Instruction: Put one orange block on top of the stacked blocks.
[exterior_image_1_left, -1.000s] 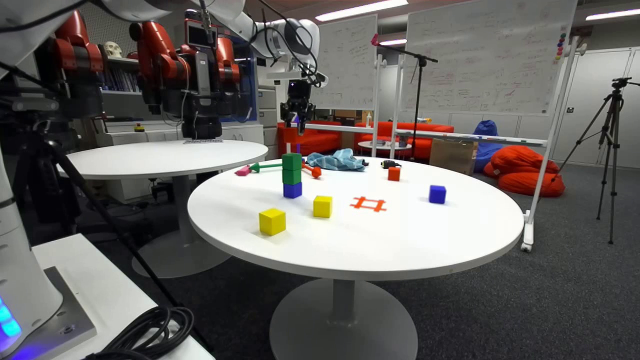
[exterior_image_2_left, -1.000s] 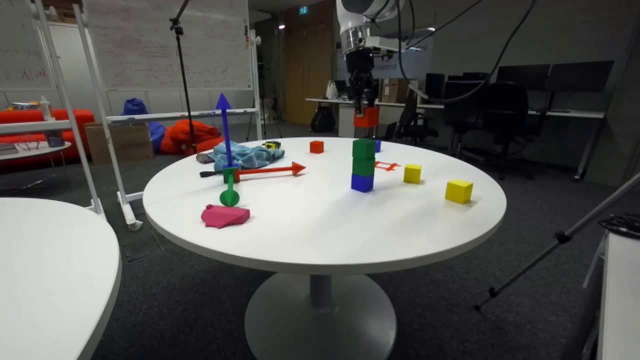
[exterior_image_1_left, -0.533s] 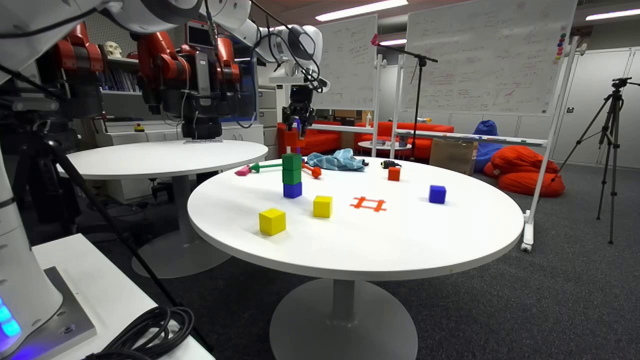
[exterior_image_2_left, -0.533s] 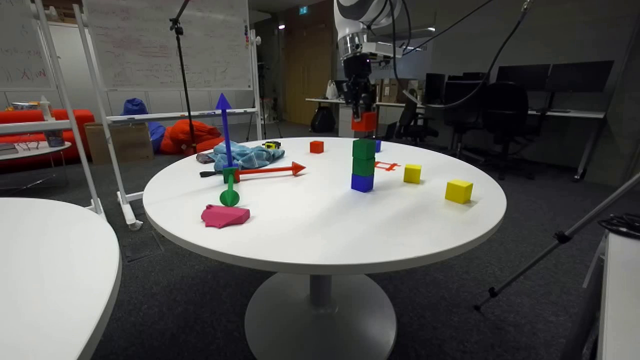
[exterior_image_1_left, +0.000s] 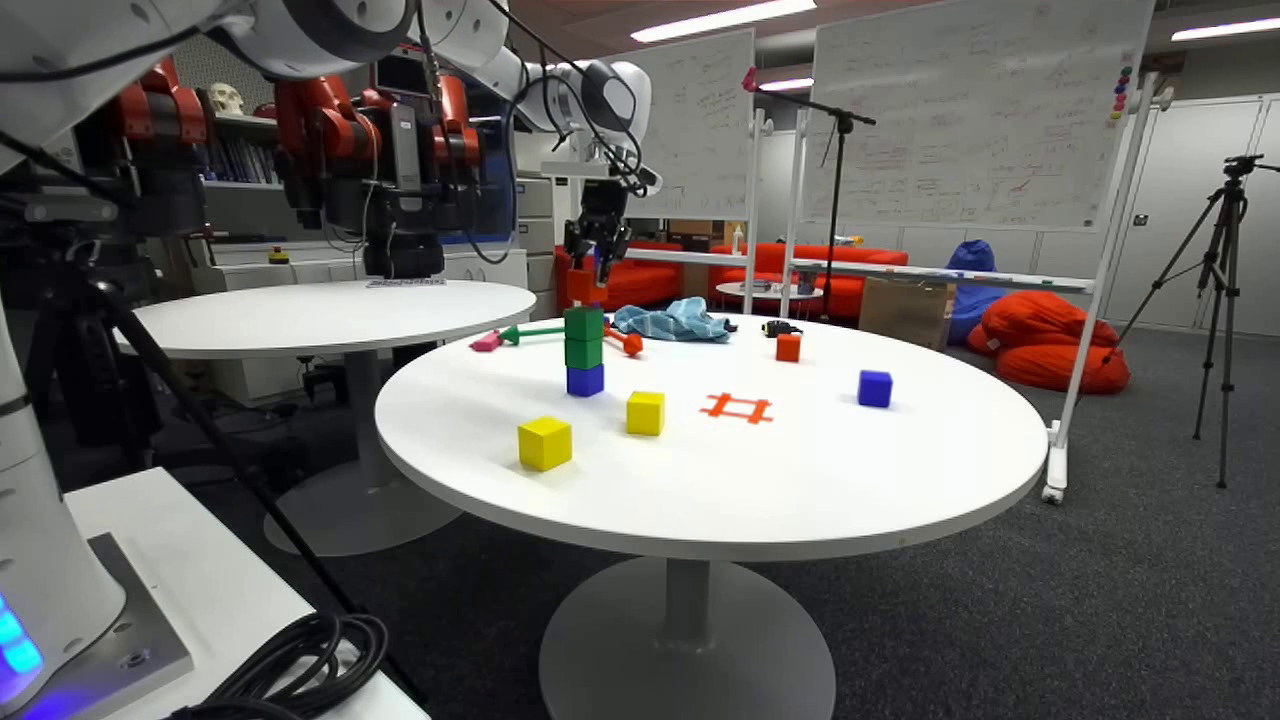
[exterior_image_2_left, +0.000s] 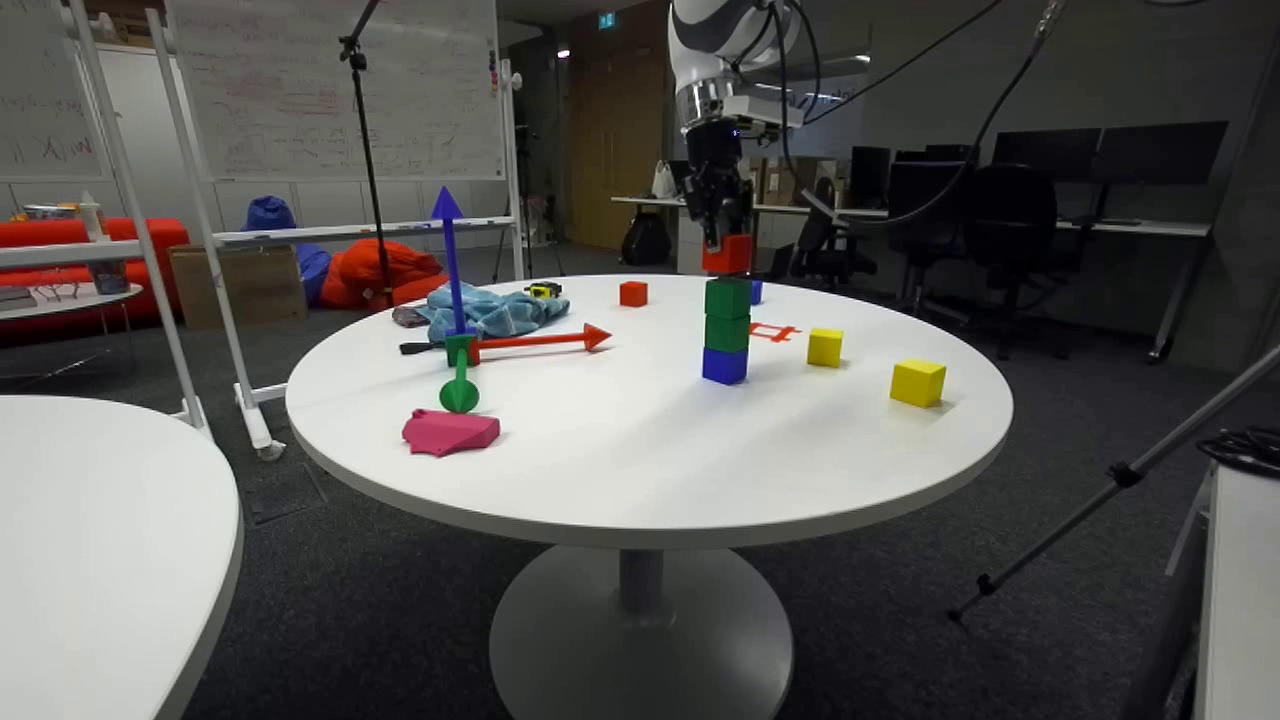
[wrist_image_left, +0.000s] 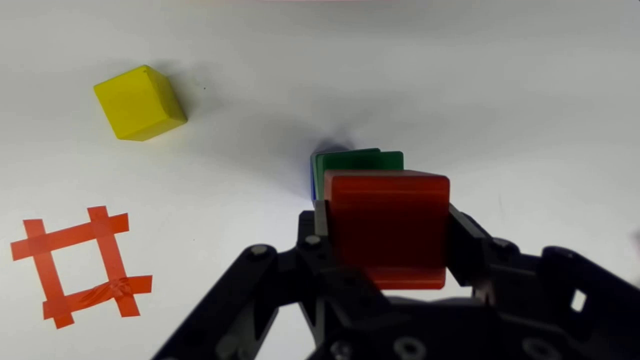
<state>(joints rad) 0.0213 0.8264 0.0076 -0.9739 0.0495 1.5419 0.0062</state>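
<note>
My gripper (wrist_image_left: 386, 232) is shut on an orange block (wrist_image_left: 390, 230), a finger pad (wrist_image_left: 321, 220) pressed to its side. In both exterior views this held orange block (exterior_image_1_left: 583, 287) (exterior_image_2_left: 728, 254) hangs just above the stacked blocks (exterior_image_1_left: 584, 352) (exterior_image_2_left: 727, 332), a blue cube at the bottom with two green ones over it. A narrow gap seems to separate it from the top green cube. From the wrist, most of the stacked blocks (wrist_image_left: 365, 160) are hidden behind the held block; a green edge shows beyond it. Another orange block (exterior_image_1_left: 788, 347) (exterior_image_2_left: 633, 293) lies on the table.
Two yellow cubes (exterior_image_1_left: 545, 444) (exterior_image_1_left: 645, 413) stand near the stack. Elsewhere on the round table (exterior_image_1_left: 800, 480) are a red-orange tape frame (wrist_image_left: 82, 265), a single blue cube (exterior_image_1_left: 875, 388), a blue cloth (exterior_image_2_left: 500, 308), an arrow model (exterior_image_2_left: 460, 350) and a pink piece (exterior_image_2_left: 450, 432).
Gripper and held orange block have come down toward the top of the stack. The stack and the other things on the table have stayed where they were.
</note>
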